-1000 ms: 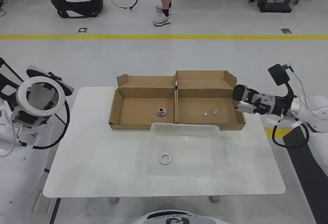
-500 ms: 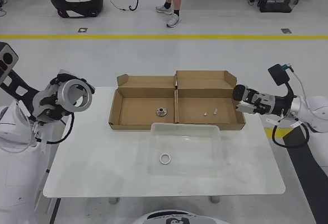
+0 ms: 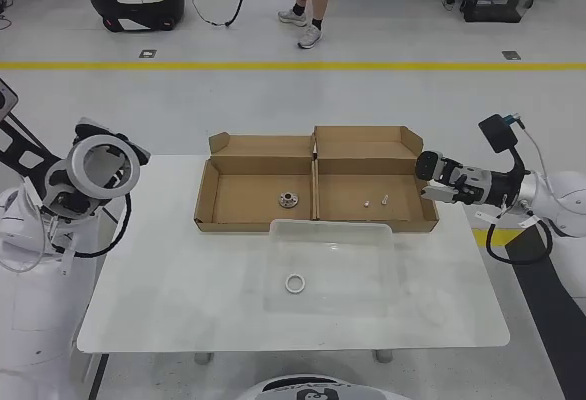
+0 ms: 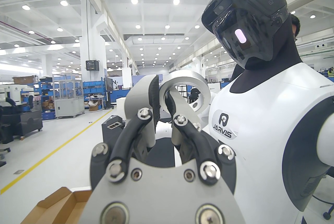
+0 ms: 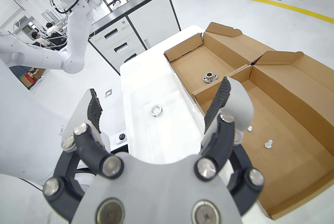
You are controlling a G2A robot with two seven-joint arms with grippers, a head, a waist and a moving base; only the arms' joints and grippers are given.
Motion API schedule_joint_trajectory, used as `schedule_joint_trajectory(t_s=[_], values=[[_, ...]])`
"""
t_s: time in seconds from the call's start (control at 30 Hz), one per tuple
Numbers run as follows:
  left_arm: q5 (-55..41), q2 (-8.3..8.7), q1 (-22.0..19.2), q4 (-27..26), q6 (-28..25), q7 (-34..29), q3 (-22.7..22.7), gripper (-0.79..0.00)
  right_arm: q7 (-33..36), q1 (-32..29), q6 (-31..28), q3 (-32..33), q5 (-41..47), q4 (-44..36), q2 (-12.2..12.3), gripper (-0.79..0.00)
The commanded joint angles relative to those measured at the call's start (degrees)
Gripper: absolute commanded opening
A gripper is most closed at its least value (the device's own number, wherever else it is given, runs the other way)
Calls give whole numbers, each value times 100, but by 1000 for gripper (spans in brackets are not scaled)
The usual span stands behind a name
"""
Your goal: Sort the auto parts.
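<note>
My left gripper (image 3: 77, 183) hangs off the table's left side, shut on the wall of a large silver ring (image 3: 101, 167). In the left wrist view the gripper (image 4: 163, 98) has one pad inside and one outside the ring (image 4: 191, 84). My right gripper (image 3: 428, 182) stands open and empty by the right wall of the right cardboard box (image 3: 413, 222); in its own view the gripper (image 5: 159, 90) is above the table. A flanged hub (image 3: 288, 199) lies in the left cardboard box (image 3: 205, 195). Two small bolts (image 3: 376, 199) lie in the right one. A small silver ring (image 3: 295, 283) rests in the clear tray (image 3: 330, 230).
The white table (image 3: 173, 290) carries the two joined boxes at the back and the tray in front of them. A grey cabinet (image 5: 146, 26) stands off the table's left side. Bare tabletop lies left and right of the tray.
The left arm swung the large ring toward the table, then drew it back a little to the left. The right arm has stayed still.
</note>
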Motion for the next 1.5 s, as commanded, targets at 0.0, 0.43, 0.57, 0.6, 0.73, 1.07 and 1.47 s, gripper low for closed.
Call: schedule_joint_trajectory(t_s=[0.0,0.43,0.57,0.6,0.73,1.07,1.47], values=[[2,1,1,0,0,3,1,-785,0,0,0,0,0,0,0,0],[2,1,1,0,0,3,1,-785,0,0,0,0,0,0,0,0],[4,0,9,-3,35,32,1,-785,0,0,0,0,0,0,0,0],[43,-6,28,-52,160,118,24,-785,0,0,0,0,0,0,0,0],[759,-22,-80,-1,463,141,128,-785,0,0,0,0,0,0,0,0],[2320,-72,-554,413,1084,347,564,-785,0,0,0,0,0,0,0,0],[4686,-185,-2215,1382,1651,-57,1777,-785,0,0,0,0,0,0,0,0]])
